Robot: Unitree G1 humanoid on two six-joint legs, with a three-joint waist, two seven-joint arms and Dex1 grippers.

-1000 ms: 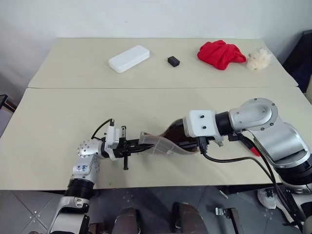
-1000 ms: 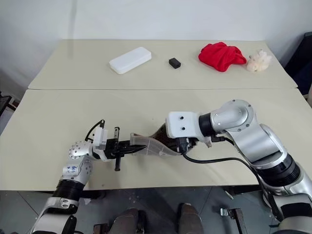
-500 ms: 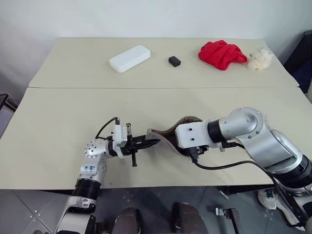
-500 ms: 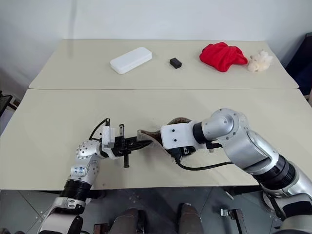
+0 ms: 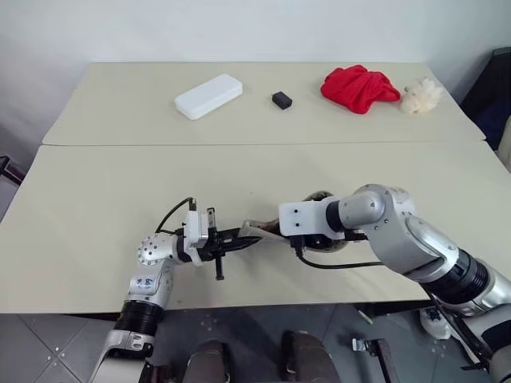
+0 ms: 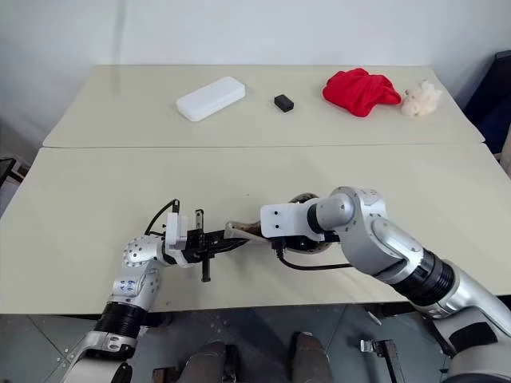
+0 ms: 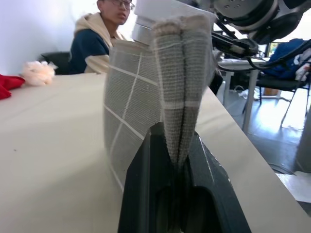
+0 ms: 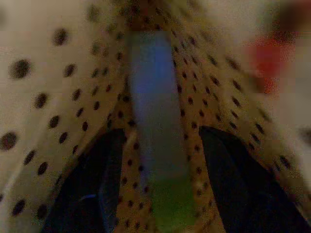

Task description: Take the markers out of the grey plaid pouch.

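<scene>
**Pouch pinned, right tool already inside**

Head views: your left tool (image 5: 239, 236) is clamped on one end of the grey plaid pouch (image 5: 259, 231) near the worktop (image 5: 96, 207) front edge, anchoring it so your right tool (image 6: 297, 242) can dig in.

Left wrist view: grey weave, white grid, folded edge pinched.

Right wrist view: fingers (image 8: 109, 179) part-spread around a blue-green marker (image 8: 158, 126) in the dotted lining, grip not confirmed.

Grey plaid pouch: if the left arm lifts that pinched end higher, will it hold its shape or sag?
Probably sag: the grey plaid pouch is thin fabric, folded double between the left gripper fingers. It already curves between both arms in the head view. The pinch looks firm, so slipping seems unlikely.
</scene>
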